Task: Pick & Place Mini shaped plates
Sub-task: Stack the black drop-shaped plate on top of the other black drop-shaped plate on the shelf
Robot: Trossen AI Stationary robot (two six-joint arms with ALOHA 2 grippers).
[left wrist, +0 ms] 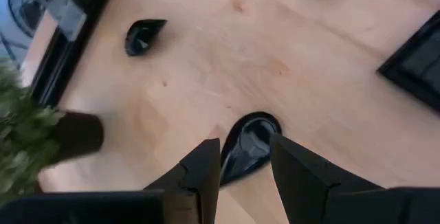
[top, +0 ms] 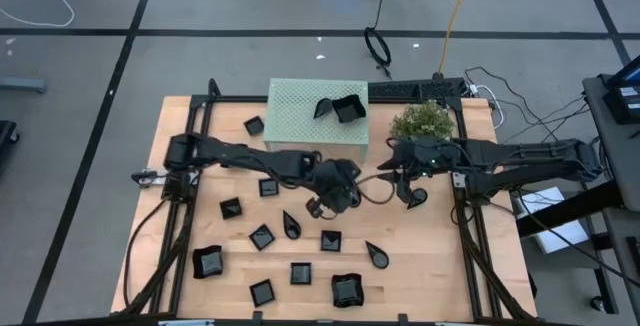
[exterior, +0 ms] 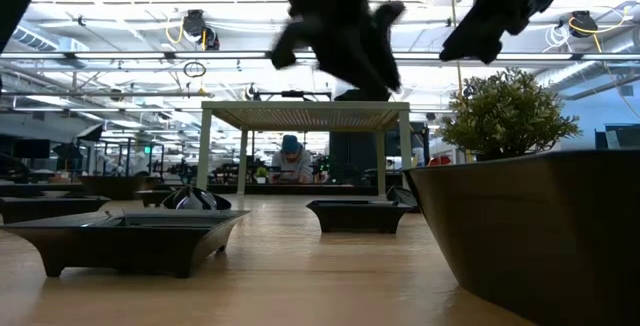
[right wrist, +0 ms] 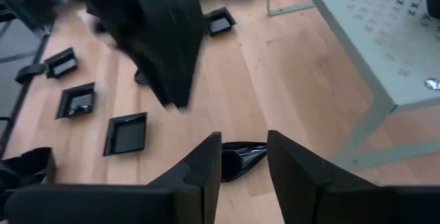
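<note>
Left gripper [left wrist: 244,162] reaches for a teardrop plate [left wrist: 249,141] at mid-tabletop; right gripper [right wrist: 242,157] likewise reaches for another teardrop [right wrist: 240,157] from near the plant [top: 421,119]. Lift straight, keep grips level, clear the other arm before heading to the stand [top: 300,111].

Both arms reach mid-table, left hand [top: 318,206] and right hand [top: 414,197] empty
</note>
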